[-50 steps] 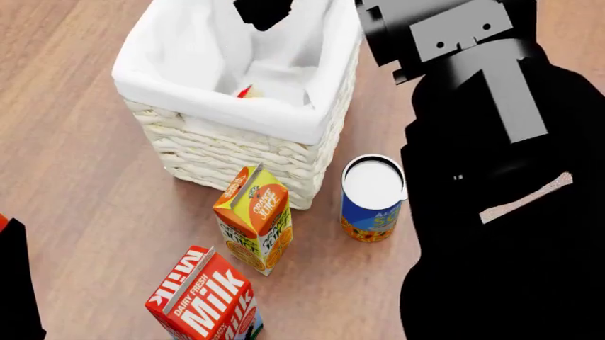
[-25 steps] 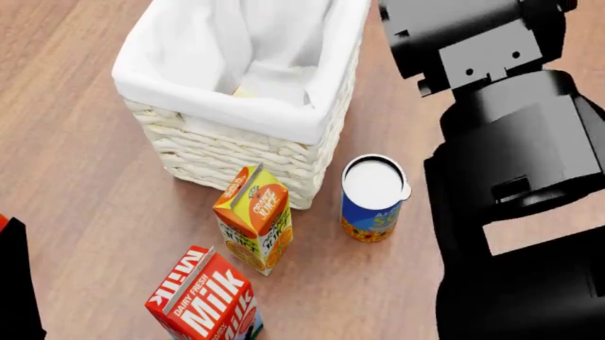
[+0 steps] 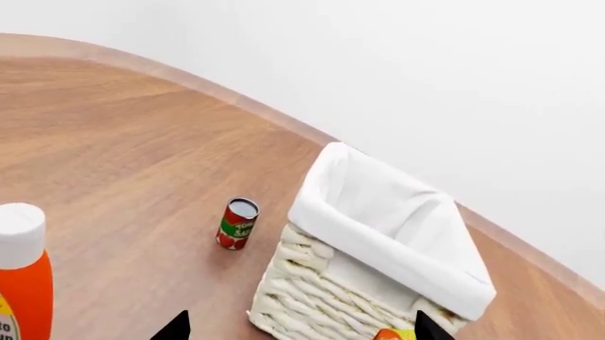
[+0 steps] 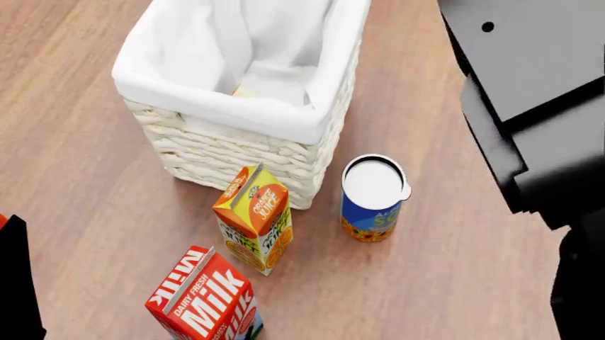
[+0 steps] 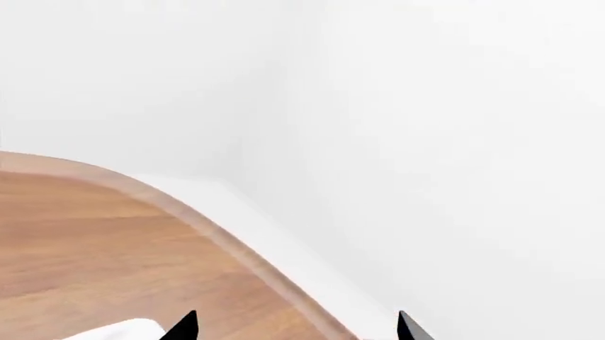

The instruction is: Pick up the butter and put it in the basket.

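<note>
the butter (image 4: 244,91) is mostly hidden, only a pale orange sliver showing inside the basket (image 4: 248,117) behind its near rim. both grippers' jaws are cut to dark tips set apart, open with nothing between them.

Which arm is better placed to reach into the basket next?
Right, probably: the right arm looms close beside the basket, while the left arm shows only at the near-left edge, farther away than the milk carton.
</note>
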`<state>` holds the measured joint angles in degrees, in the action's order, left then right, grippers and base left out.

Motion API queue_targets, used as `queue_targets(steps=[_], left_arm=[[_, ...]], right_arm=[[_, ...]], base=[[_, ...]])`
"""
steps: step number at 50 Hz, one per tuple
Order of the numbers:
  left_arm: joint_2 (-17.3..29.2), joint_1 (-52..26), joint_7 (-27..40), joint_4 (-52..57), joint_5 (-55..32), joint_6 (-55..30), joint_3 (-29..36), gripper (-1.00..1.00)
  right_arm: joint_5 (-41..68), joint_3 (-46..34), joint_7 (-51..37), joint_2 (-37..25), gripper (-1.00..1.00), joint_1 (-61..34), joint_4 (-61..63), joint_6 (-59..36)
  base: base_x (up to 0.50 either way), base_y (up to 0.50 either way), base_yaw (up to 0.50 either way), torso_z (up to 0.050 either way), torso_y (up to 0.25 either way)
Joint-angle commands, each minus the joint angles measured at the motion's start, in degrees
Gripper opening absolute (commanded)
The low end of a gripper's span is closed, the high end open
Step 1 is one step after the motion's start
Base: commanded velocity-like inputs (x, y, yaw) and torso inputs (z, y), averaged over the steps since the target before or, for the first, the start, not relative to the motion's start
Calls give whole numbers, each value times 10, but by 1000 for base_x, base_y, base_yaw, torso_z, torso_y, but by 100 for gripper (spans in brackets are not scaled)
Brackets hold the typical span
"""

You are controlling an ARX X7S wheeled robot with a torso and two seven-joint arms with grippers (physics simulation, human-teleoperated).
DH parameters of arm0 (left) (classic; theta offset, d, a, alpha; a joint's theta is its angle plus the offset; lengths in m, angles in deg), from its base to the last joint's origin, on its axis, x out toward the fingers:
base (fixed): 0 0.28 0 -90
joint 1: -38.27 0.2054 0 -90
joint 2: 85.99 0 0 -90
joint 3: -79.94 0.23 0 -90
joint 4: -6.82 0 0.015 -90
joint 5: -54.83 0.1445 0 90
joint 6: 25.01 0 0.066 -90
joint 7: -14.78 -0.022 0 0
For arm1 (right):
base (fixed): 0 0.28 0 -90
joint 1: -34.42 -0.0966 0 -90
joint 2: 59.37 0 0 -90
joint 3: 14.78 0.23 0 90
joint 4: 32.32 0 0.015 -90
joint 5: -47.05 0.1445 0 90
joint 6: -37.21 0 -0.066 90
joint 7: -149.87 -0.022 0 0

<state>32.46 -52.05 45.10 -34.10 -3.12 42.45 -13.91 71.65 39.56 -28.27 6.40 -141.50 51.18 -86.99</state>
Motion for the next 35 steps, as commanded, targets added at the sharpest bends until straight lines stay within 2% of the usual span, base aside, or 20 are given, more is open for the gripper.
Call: queue_targets(steps=[1, 7, 14, 35], left_arm=[[3, 0, -2, 0, -4, 4, -1, 100], [2, -1, -6, -2, -1, 4, 5, 100], [4, -2, -13, -7, -3, 9, 3, 100], [2, 19, -45, 10, 26, 51, -14, 100]], right_arm=[[40, 50, -89, -82, 100, 58, 228, -110], [92, 104, -121, -111, 100, 106, 314, -138], [108, 121, -153, -155, 100, 151, 409, -165], [160, 185, -265, -214, 100, 299, 625, -194]], base=[[0, 0, 0, 0, 0], [0, 0, 0, 0, 0], [0, 0, 0, 0, 0], [0, 0, 0, 0, 0]])
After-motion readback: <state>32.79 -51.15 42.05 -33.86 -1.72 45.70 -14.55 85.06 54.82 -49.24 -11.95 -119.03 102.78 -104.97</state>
